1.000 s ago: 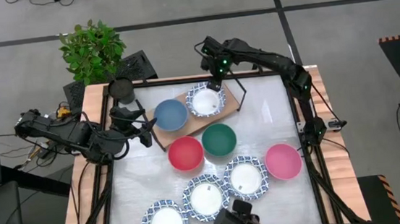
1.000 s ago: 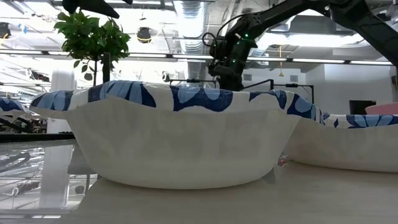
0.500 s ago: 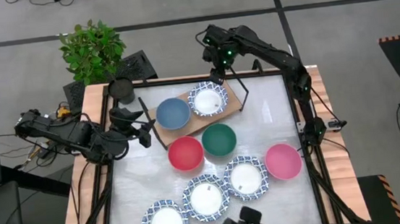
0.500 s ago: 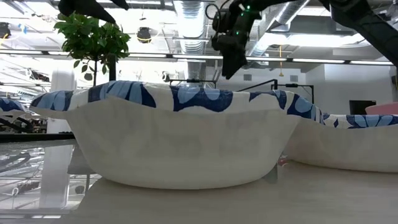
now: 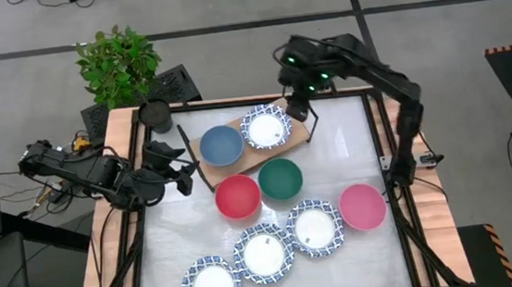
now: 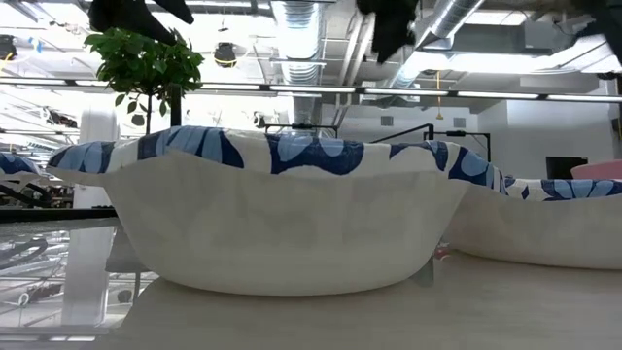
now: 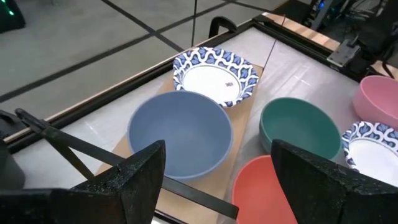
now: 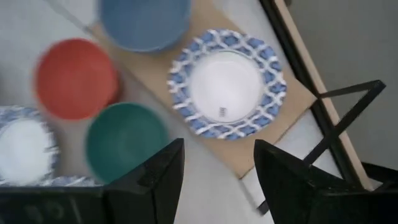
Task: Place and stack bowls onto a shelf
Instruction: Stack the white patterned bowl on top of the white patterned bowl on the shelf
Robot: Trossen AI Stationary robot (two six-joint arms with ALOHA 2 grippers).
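Note:
The light-brown shelf board [image 5: 303,130] stands at the table's far middle. On it the blue bowl [image 5: 220,145] and a white blue-rimmed bowl [image 5: 266,128] rest side by side on their bases. The red bowl [image 5: 237,196], green bowl [image 5: 280,178], pink bowl [image 5: 362,206] and three more patterned bowls [image 5: 264,252] sit on the tabletop. My right gripper [image 5: 300,110] hangs open above the shelf's right end; in its wrist view my right gripper [image 8: 217,180] looks down on the patterned bowl [image 8: 226,84]. My left gripper [image 5: 184,175] waits open left of the shelf, facing the blue bowl [image 7: 180,134].
A potted plant [image 5: 119,62] and a dark stand [image 5: 155,115] are at the far left corner. A black wire frame [image 8: 348,118] edges the shelf. In the low view a patterned bowl [image 6: 282,209] fills the foreground. Bare tabletop lies at the near left [image 5: 167,244].
My right gripper has risen from just above the patterned bowl on the shelf and moved toward the table's right edge. The bowl stays on the board.

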